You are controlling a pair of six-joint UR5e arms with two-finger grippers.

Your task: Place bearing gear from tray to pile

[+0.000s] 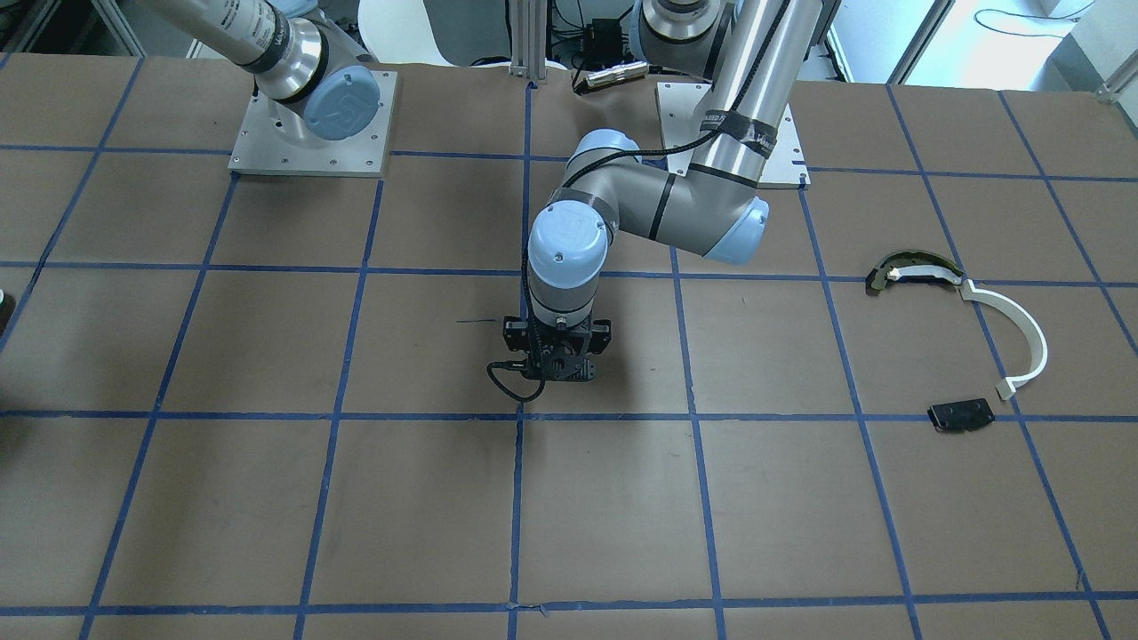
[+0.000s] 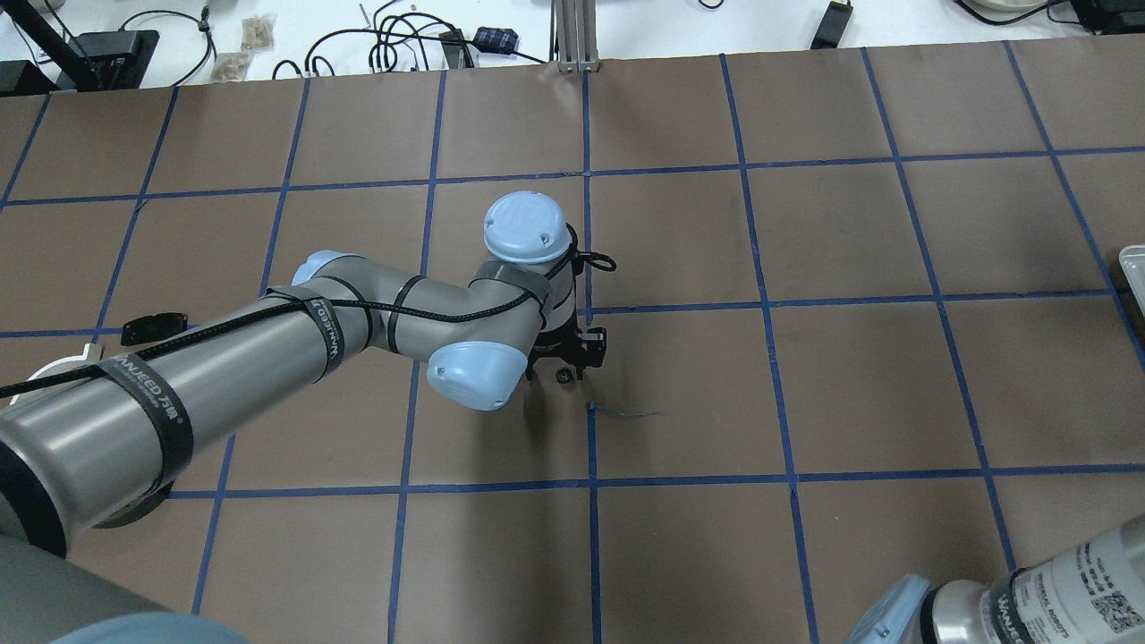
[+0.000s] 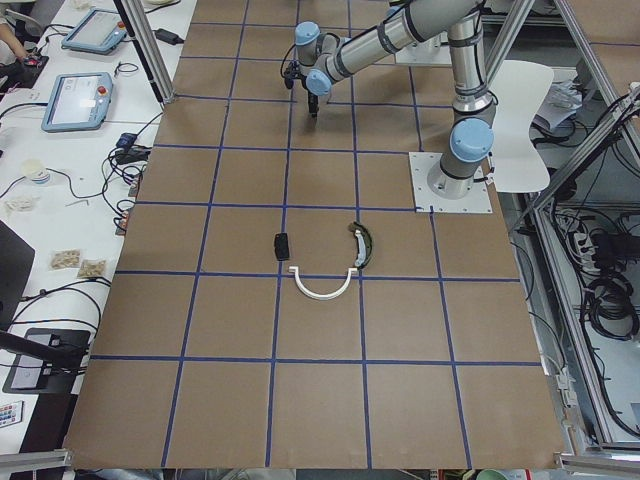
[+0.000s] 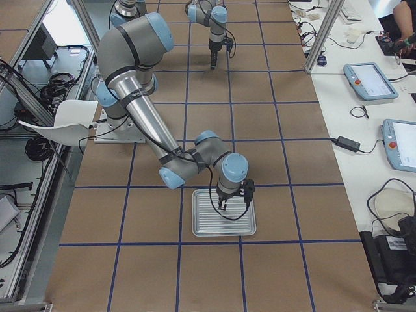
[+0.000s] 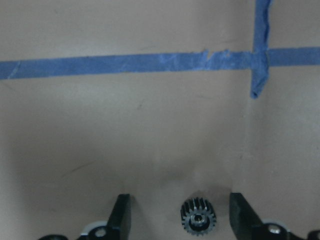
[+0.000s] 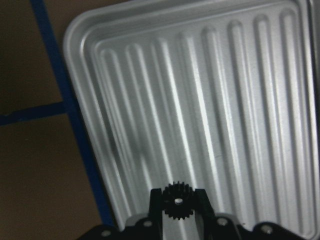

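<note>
Pile is sitting at the robot's left end of the brown paper table with blue tape grid: dark curved piece with cream band, thin white curved arc strip seemingly meeting its end, and flat black rectangular plate just beside. On the overhead view's clock that is lying at 9 o'clock from the left gripper. Left gripper is pointing straight down at mid-table, fingers spread wide and gripping nothing. It is straddling a small dark toothed metal gear that is lying flat on the paper, bore up, touching neither finger. Judging: mid-table is serving as a hand-off spot, since pile and tray are sitting well apart at opposite ends, and left is lining up to pinch across the teeth. At 3 o'clock, at the far end, the right gripper is hanging over the ribbed silver metal tray, fingers clamping a second small dark toothed gear by its sides, face up, pale hub pin showing. Both gears are looking tiny, blackened and spur-toothed, likely slippery and needing a centred pinch.
</note>
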